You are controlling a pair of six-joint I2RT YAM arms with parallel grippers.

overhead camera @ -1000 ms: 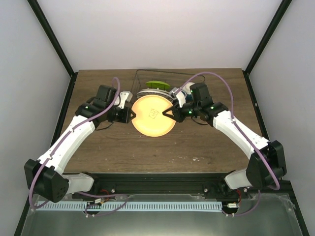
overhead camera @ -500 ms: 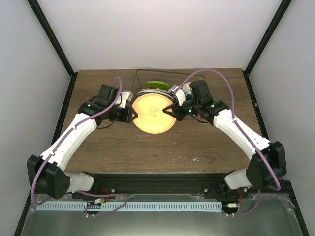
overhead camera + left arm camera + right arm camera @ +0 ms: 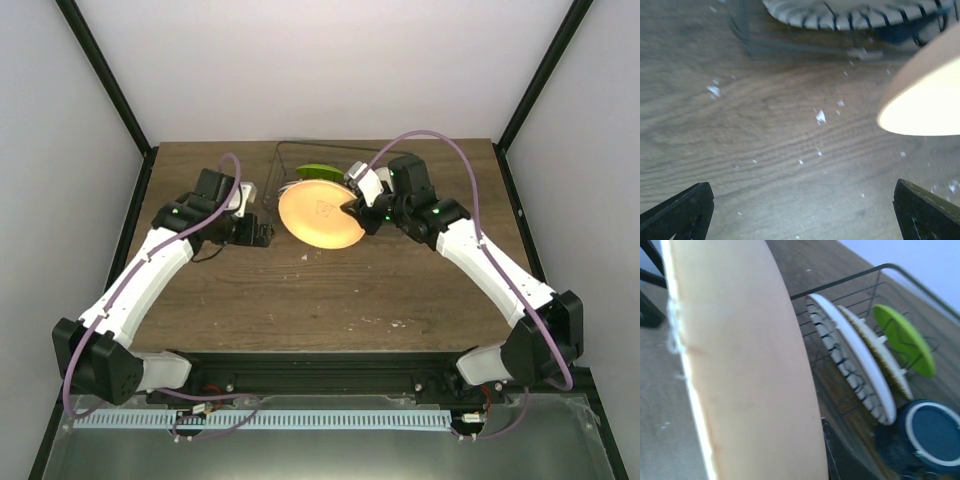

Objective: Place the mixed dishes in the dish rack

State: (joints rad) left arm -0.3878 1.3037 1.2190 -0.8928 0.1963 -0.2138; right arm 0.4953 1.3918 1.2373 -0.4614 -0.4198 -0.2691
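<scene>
My right gripper is shut on the right rim of a pale orange plate, holding it tilted on edge just in front of the dish rack. One dark finger shows behind the plate; the other is hidden. In the rack stand a white plate with dark-blue stripes, a yellowish-rimmed plate and a lime-green plate, with a dark blue mug beside them. My left gripper is open over bare wood, left of the plate and apart from it.
The wooden table is speckled with white crumbs. The rack's front wire runs across the top of the left wrist view, with the striped plate behind it. Black frame posts and pale walls enclose the table.
My left gripper has opened, let go of the plate's left rim and drawn back to the left. The right gripper has carried the plate back toward the rack and tilted it more upright.
</scene>
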